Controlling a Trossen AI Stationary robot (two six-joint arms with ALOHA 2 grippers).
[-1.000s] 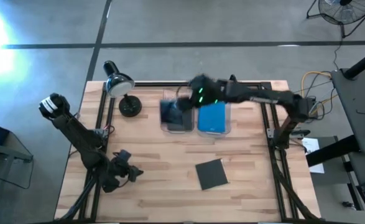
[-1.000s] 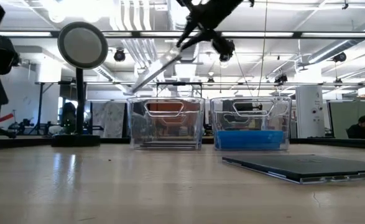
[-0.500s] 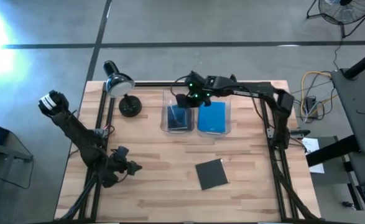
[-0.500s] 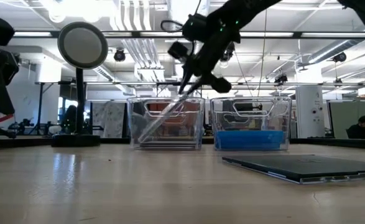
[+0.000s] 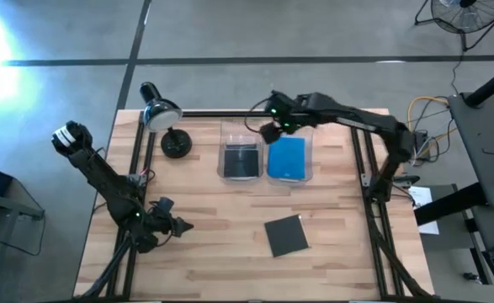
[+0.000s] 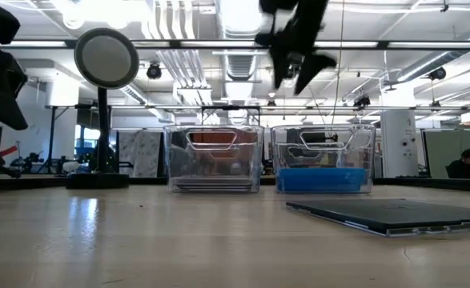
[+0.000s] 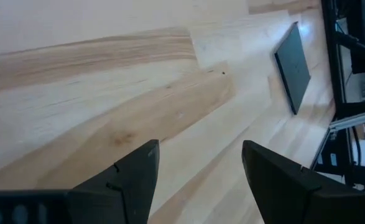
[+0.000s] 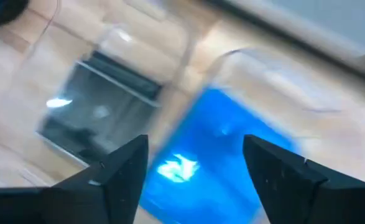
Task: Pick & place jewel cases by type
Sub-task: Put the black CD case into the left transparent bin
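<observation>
My right gripper (image 5: 269, 132) hangs open and empty over the bins by the table's far edge, one bin (image 5: 241, 160) holding a dark case (image 5: 241, 158), the other (image 5: 289, 159) blue cases (image 5: 288, 157).

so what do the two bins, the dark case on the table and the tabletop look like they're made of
Two bins: likely clear glossy plastic; the room shows through the walls.
Dark case: probably hard plastic, matte dark grey, thin and flat.
Tabletop: light wood, butcher-block style; joined strips with visible grain.
</observation>
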